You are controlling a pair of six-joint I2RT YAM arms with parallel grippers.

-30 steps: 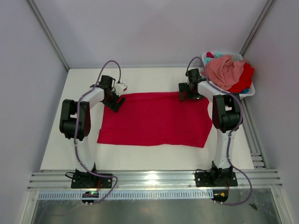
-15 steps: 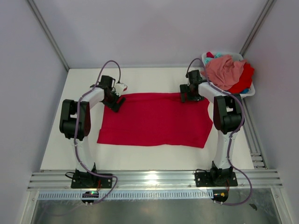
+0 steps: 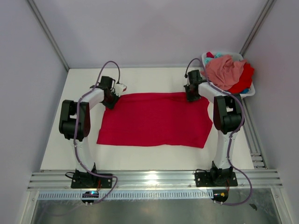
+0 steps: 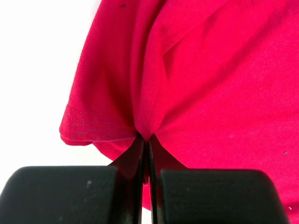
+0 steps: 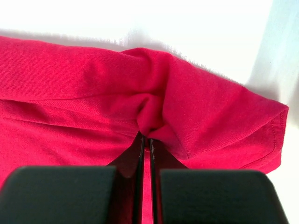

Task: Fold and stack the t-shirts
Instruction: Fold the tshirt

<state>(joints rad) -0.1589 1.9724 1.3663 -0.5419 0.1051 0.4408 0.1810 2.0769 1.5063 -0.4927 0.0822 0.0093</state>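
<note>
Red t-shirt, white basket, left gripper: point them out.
red t-shirt (image 3: pixel 156 123), top external view, cloth's middle
white basket (image 3: pixel 249 94), top external view, near rim
left gripper (image 4: pixel 145 139), left wrist view, between fingertips

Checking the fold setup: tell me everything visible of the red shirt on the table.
The red shirt is bright, soft knit cloth, spread wide and mostly flat on the white table, roughly rectangular, with stitched sleeve hems. Its far edge is bunched at two spots: the left pincer is shut on one, the right pincer on the other.
</note>
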